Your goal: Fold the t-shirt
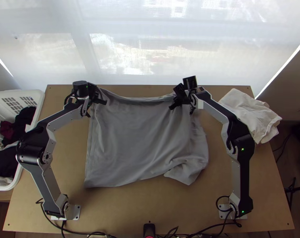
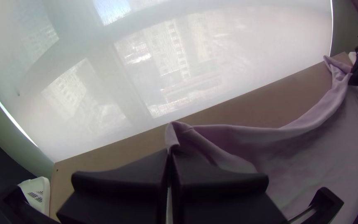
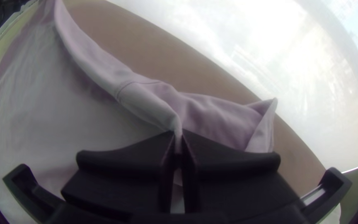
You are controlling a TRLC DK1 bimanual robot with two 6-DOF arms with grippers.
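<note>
The t-shirt is plain grey; it lies spread across the middle of the table, slightly rumpled; its left side runs fairly straight toward the near side, while its near right part is bunched in loose folds; its far edge is pinched near the left end by the left gripper and toward the right by the right gripper; between them that edge curves; a seam shows beside the right gripper's hold.
</note>
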